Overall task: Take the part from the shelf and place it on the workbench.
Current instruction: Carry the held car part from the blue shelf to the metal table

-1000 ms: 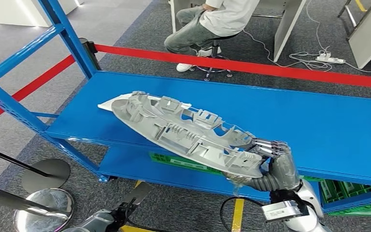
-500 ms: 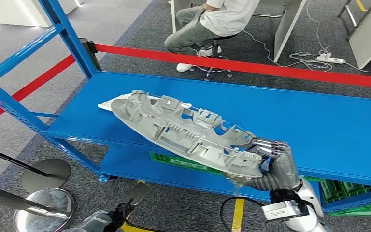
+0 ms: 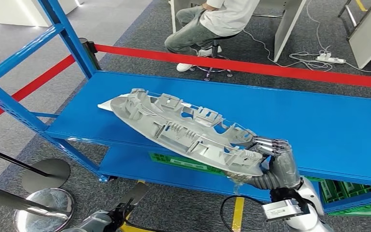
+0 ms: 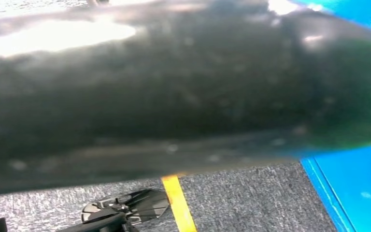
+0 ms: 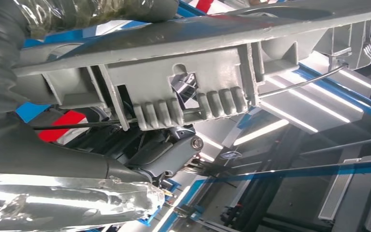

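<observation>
The right robot hand (image 3: pixel 276 155) grips the near end of the long grey ribbed part (image 3: pixel 186 131), fingers (image 3: pixel 269 143) curled over its edge, while the far end reaches away from the hand across the blue shelf (image 3: pixel 319 116). Compared with a second ago, the part has tipped slightly: it has rolled a little about its length, though the grip point has barely shifted. That reads as a small re-levelling in the lift, not a carry; judged from this, the part is off or nearly off the shelf at the hand's end, and the worktop placement is all ahead.

From above, the whole length of the part shows, along with the red barrier tape (image 3: pixel 251 65) beyond the shelf and a seated person (image 3: pixel 212 21) farther off. Whether the far tip touches the shelf or the white sheet (image 3: pixel 107 104) beneath it cannot be told. The right wrist camera shows the part's ribbed underside (image 5: pixel 188 92) close up, with a dark finger (image 5: pixel 171 152) hooked beneath it, confirming support from below. The left robot hand's state cannot be told: its wrist camera is blocked by a dark blurred surface, with a yellow floor line (image 4: pixel 178 205) showing.
</observation>
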{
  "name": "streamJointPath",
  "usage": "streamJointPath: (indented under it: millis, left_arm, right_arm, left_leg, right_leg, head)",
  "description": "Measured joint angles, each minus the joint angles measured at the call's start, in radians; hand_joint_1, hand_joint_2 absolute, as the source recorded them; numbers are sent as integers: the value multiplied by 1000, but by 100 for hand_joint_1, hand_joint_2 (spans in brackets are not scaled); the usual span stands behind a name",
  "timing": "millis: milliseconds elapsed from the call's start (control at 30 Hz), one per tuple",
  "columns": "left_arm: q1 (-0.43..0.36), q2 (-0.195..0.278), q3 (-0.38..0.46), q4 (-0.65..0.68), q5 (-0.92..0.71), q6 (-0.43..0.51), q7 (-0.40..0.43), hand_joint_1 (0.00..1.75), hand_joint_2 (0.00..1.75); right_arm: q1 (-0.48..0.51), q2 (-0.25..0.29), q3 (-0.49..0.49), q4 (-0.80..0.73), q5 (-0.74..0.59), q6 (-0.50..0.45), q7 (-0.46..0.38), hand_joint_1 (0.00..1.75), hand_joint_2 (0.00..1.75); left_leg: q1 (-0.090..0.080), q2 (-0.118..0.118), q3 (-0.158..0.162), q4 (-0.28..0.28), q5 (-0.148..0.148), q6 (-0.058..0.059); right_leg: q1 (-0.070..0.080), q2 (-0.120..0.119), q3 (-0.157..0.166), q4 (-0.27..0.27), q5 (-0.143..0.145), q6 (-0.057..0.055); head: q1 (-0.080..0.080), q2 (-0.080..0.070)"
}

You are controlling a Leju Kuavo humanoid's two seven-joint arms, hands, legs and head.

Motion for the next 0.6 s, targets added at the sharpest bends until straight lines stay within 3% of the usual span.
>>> streamJointPath:
  millis: [600]
  left_arm:
    - [0, 2, 0, 0, 7, 2, 0, 0, 0]
  right_arm:
    - [-3, 0, 0, 0, 0, 0, 0, 175, 175]
  left_leg:
    - [0, 0, 0, 0, 0, 0]
  right_leg:
    - [0, 0, 0, 0, 0, 0]
  head:
    - [0, 0]
